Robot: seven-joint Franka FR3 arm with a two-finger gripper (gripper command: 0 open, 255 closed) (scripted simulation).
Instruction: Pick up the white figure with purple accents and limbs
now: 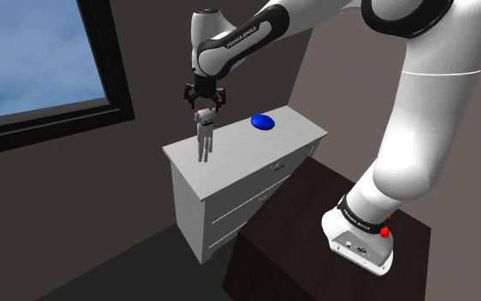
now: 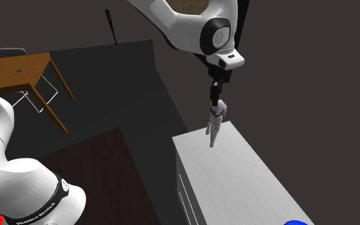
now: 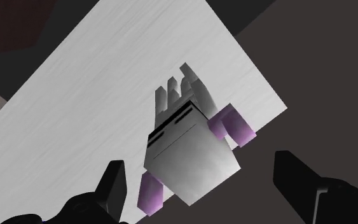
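Counting from the shoulder view: one gripper [image 1: 204, 103], one white figure [image 1: 203, 137] with purple limbs, one blue disc [image 1: 263, 122], one white dresser [image 1: 247, 150] and one window [image 1: 33, 60]. The figure is upright near the dresser top's edge on that view's left, with its feet reaching down to the surface. The gripper hangs straight above the figure's head with its fingers spread wide, holding nothing. The disc lies on the same top, well apart toward the shoulder view's right, and nothing stands between it and the figure. The dresser's drawer fronts face the dark stand [image 1: 315, 222].

From the second exterior view there is again one gripper [image 2: 216, 102], just above the figure [image 2: 213, 124]. The figure leans a little over the dresser [image 2: 249, 172], close to its far corner. The blue disc [image 2: 293, 222] peeks in at the bottom edge, and one wooden table [image 2: 15, 67] stands far off on dark floor.

Along the wrist view, two black fingers [image 3: 114, 184] stand far apart. The gripper [image 3: 198, 162] straddles the figure [image 3: 187, 146], whose blocky head is between them. One finger is close beside a purple arm, and the other is clearly apart from the figure. The legs point away toward the dresser [image 3: 88, 108] top. Whether the feet actually touch it cannot be told.
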